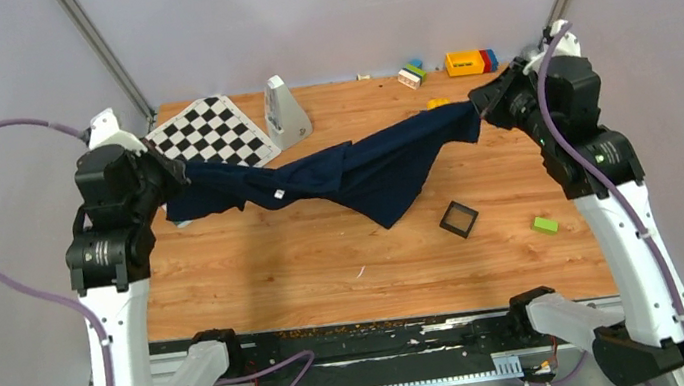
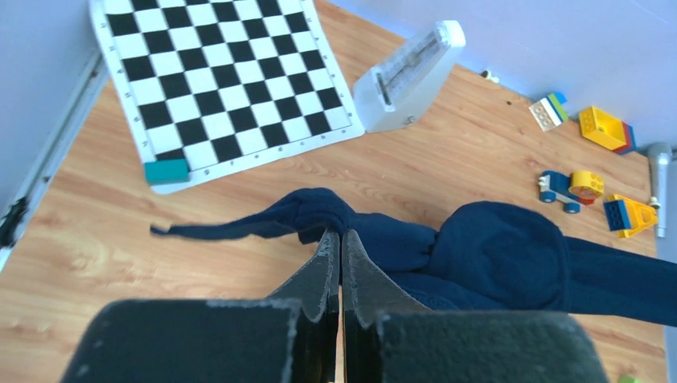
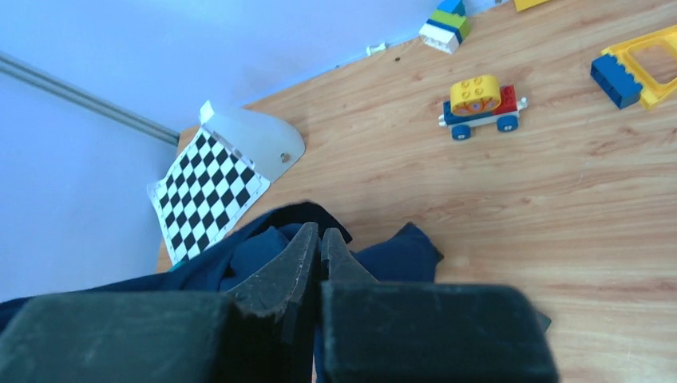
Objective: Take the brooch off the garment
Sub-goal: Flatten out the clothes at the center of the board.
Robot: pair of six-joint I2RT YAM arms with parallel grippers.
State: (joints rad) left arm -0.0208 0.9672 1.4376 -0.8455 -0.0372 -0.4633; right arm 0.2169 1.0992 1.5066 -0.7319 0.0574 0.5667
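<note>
Your left tool (image 1: 179,170) at nine o'clock and right tool (image 1: 478,105) at two both clamp the garment (image 1: 356,176), stretched between them for inspection; next, locate the unseen brooch.

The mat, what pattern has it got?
The mat is black-and-white chequered, best seen from the left wrist view.

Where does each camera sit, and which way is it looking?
Top view: above and behind the arms, looking down on the table; both arms show, the left gripper and right gripper holding the garment stretched between them.
Left wrist: on the left arm, looking past its shut fingers along the garment towards the chequered mat.
Right wrist: on the right arm, looking past its shut fingers over the garment to a toy car.
Shared: both wrist views show the garment and the chequered mat.
</note>
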